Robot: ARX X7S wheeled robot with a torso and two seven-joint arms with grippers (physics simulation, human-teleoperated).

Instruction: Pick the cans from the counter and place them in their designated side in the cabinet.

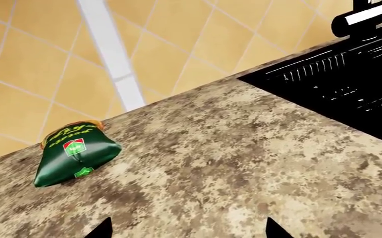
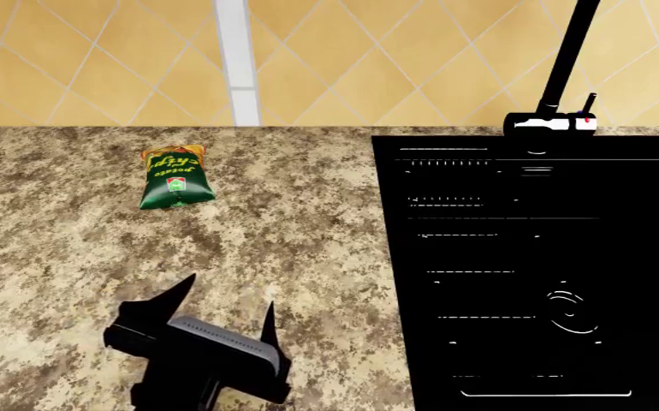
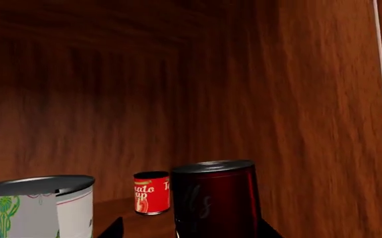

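- My left gripper [image 2: 229, 301] hovers low over the counter [image 2: 306, 240] at lower left of the head view, fingers spread wide, holding nothing.
- A chip bag [image 2: 175, 177] lies further back, left of the sink [image 2: 535, 274].
- Only my right wrist view shows the cabinet [image 3: 310, 99]: my right gripper [image 3: 187, 225] flanks the maroon can [image 3: 215, 198]; whether it clamps it, I cannot tell.
- The white can [image 3: 35, 206] sits lower left, a red can [image 3: 151, 192] behind.

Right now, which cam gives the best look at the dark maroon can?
Right wrist view. The maroon can fills the foreground inside the wooden cabinet, between the right gripper fingers. The head and left wrist views show only the counter and chip bag, no can.
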